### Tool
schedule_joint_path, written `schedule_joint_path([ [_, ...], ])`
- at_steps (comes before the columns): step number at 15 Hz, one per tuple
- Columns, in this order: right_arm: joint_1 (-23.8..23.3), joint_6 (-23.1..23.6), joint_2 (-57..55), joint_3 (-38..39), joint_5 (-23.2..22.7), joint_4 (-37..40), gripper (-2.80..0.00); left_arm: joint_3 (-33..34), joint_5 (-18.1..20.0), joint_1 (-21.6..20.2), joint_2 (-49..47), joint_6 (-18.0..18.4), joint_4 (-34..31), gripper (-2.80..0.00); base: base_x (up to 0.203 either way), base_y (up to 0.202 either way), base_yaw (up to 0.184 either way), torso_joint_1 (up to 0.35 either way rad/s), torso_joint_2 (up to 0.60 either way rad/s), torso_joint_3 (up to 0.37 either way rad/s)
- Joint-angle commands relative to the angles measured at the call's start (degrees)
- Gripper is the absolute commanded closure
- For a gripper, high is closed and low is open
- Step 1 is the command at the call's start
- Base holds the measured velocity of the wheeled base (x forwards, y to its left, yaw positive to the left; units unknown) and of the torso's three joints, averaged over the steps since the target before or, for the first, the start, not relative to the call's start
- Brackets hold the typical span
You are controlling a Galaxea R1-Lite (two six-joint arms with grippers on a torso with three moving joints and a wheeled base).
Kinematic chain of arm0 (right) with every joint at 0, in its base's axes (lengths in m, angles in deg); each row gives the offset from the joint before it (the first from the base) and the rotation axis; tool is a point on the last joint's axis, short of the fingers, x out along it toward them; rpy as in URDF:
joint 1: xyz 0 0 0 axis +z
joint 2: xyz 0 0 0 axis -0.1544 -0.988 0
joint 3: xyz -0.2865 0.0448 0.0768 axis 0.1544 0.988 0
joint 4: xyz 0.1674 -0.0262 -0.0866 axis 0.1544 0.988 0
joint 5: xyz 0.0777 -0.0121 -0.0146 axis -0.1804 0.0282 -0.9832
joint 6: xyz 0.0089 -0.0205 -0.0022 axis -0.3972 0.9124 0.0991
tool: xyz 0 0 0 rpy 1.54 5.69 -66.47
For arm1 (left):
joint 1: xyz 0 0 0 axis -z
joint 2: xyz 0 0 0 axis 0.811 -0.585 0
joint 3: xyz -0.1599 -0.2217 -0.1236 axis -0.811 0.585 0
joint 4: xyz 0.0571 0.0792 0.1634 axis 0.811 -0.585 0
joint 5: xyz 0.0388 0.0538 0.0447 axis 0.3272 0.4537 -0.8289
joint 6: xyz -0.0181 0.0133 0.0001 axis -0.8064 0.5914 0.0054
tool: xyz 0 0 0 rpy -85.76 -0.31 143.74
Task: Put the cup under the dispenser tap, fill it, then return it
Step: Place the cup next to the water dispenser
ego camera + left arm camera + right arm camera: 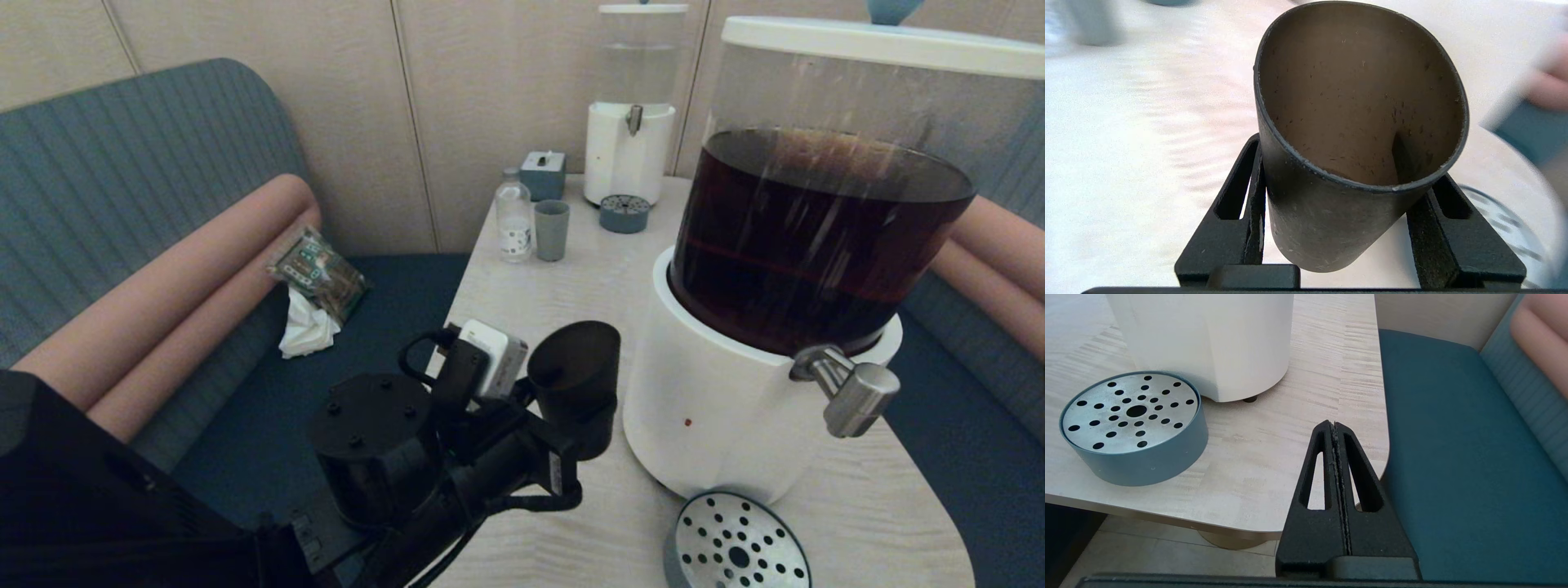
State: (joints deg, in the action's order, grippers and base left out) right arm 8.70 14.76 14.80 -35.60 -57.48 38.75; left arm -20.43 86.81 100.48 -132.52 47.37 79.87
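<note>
Gripping the cup [574, 369] around its lower body, the left gripper [581, 425] is holding it above the pale wooden table [555, 302], just to the left of the big dispenser's white base [710, 416]. In the left wrist view the cup [1355, 134] is sitting tilted between the two black fingers [1245, 196], its mouth open toward the camera and its brownish inside looking dry, with small specks on the wall. The dispenser tap [849, 392] is jutting out from the front of the white base, under the tank of dark brown liquid [816, 237], and the cup is well to the left of it, not beneath it. A round perforated drip tray [739, 543] is lying on the table in front of the base, below and left of the tap. The right gripper [1336, 430] is hanging by the table's near right corner, its fingers pressed together on nothing, with the drip tray [1133, 424] and the base [1208, 343] ahead of it and the blue bench seat [1461, 457] beside it. Farther back on the table a pale grey-green tumbler [552, 230], a small clear bottle [514, 219] and a smaller dispenser [633, 106] are standing.
</note>
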Motion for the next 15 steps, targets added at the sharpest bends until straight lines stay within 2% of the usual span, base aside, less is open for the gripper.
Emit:
schedule_joint_path([
  [1, 0.01, 0.04, -0.06, 0.53, -0.03, 0.01, 0.0, -0.94, 0.14, -4.03, -0.26, 0.07, 0.46, 0.0, 0.0, 0.0, 0.0, 0.0, 0.0, 0.0],
  [4, 0.01, 0.04, -0.06, 0.53, -0.03, -0.02, 0.0, -7.5, 0.49, -10.88, -5.43, 0.76, 0.61, 0.0, 0.0, 0.0, 0.0, 0.0, 0.0, 0.0],
  [7, 0.01, 0.04, -0.06, 0.53, -0.03, 0.01, 0.0, -13.41, 0.53, -14.96, -11.7, 1.35, 0.66, 0.0, 0.0, 0.0, 0.0, 0.0, 0.0, 0.0],
  [11, 0.01, 0.09, -0.06, 0.53, -0.03, 0.01, 0.0, -21.16, 0.39, -17.44, -20.72, 1.9, 1.02, 0.0, 0.0, 0.0, 0.0, 0.0, 0.0, 0.0],
  [15, 0.01, 0.04, -0.06, 0.53, -0.03, -0.07, 0.0, -23.43, 0.45, -18.73, -26.27, 2.95, 1.12, 0.0, 0.0, 0.0, 0.0, 0.0, 0.0, 0.0],
])
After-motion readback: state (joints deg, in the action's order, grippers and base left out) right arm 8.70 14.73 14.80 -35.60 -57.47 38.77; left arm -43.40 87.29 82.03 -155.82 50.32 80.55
